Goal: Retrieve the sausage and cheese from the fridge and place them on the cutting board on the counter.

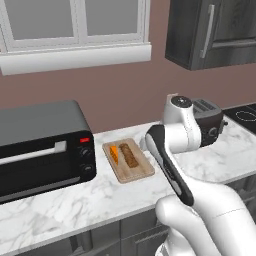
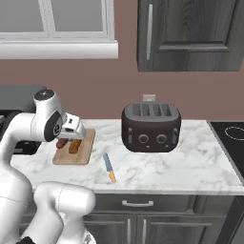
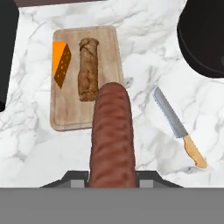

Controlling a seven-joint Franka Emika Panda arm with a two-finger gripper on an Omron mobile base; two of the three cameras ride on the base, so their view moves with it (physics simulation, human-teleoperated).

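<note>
Holding the sausage [image 3: 111,131] tight between its two fingers, the gripper [image 2: 72,129] hangs just above the cutting board [image 3: 107,43]. Its jaws are squeezed narrow around the red-brown sausage, which sticks out over the near edge of the board. The orange cheese [image 3: 61,63] already lies on the board, beside a thicker brown log [image 3: 88,69]. So the cheese part looks done. The sausage is not yet set down. A knife [image 3: 177,127] lies on the white tabletop [image 3: 144,144] near the board.

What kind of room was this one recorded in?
A simulated home kitchen, it seems: a marble counter over dark cabinets, with a toaster, a toaster oven and a cutting board holding cheese.
</note>
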